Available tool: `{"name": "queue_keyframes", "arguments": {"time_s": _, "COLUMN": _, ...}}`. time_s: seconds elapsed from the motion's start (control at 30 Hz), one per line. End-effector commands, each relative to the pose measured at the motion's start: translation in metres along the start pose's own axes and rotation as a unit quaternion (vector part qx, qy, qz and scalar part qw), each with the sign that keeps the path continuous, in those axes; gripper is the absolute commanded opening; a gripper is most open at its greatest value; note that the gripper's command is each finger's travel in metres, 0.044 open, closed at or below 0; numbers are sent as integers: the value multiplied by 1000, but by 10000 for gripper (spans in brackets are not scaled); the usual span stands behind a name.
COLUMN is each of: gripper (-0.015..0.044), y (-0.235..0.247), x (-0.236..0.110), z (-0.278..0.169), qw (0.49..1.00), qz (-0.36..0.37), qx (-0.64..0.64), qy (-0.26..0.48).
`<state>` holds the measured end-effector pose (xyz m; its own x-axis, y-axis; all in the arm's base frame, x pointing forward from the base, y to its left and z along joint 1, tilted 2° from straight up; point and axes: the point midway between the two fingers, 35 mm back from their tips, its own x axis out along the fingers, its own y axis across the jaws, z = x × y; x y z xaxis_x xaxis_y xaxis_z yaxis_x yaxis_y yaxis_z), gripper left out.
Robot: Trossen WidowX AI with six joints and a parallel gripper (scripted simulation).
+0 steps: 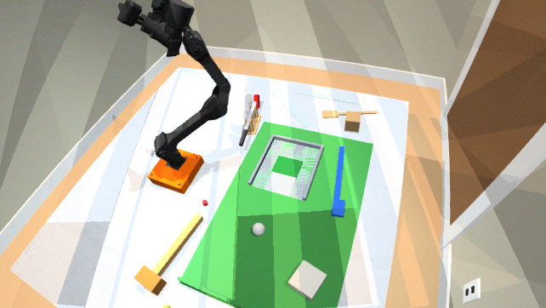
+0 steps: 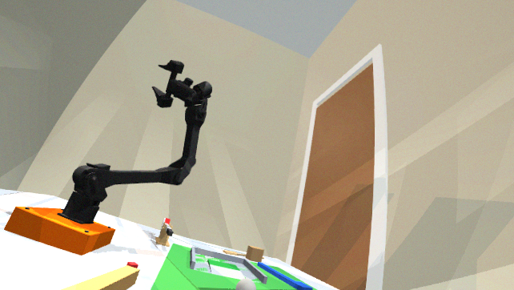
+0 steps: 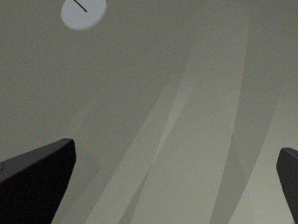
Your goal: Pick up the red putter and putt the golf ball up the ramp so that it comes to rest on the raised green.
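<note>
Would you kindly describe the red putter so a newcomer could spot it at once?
Start at the green mat and find its corner nearest the arm's orange base. Just beyond that corner the putter leans in a small wooden stand. Unlike the blue bar and yellow mallet, it is slim and red-tipped.
</note>
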<state>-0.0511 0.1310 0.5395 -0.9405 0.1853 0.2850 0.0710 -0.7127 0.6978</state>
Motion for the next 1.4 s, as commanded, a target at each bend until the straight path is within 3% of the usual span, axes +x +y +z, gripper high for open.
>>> {"name": "queue_keyframes", "arguments": {"time_s": 0.0, "gripper": 440, "y": 40, "x": 30, "z": -61, "qw": 986, "qz": 95, "qx": -82, "qy": 108}}
{"name": "queue_keyframes", "arguments": {"time_s": 0.13, "gripper": 440, "y": 76, "x": 34, "z": -113, "qw": 952, "qz": 194, "qx": -143, "qy": 189}}
{"name": "queue_keyframes", "arguments": {"time_s": 0.3, "gripper": 440, "y": 121, "x": 13, "z": -176, "qw": 881, "qz": 328, "qx": -215, "qy": 266}}
{"name": "queue_keyframes", "arguments": {"time_s": 0.63, "gripper": 440, "y": 178, "x": -105, "z": -267, "qw": 654, "qz": 601, "qx": -319, "qy": 330}}
{"name": "queue_keyframes", "arguments": {"time_s": 1.0, "gripper": 440, "y": 156, "x": -282, "z": -287, "qw": 331, "qz": 837, "qx": -341, "qy": 272}}
{"name": "queue_keyframes", "arguments": {"time_s": 1.37, "gripper": 440, "y": 46, "x": -416, "z": -236, "qw": 1, "qz": 955, "qx": -272, "qy": 118}}
